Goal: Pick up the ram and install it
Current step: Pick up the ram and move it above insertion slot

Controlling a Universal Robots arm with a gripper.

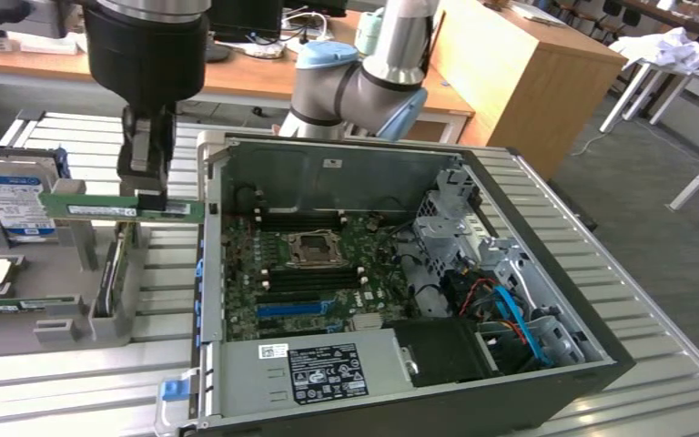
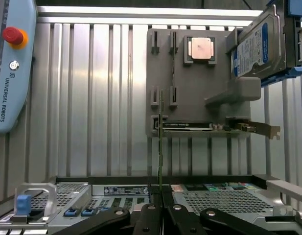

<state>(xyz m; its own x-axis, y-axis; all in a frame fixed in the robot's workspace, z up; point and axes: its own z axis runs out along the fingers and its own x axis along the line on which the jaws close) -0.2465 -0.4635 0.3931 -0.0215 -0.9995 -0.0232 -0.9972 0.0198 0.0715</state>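
gripper with jaws clamped tight on the ram, green stick held level in the air, above the grey holder tray, beside the open computer case

A ribbed metal worktable stands on grey floor — wooden desks behind, white table legs beyond.

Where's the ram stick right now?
On the exterior view's left, the ram is clamped in the gripper above the grey parts holder, between the hard drive and the open computer case.
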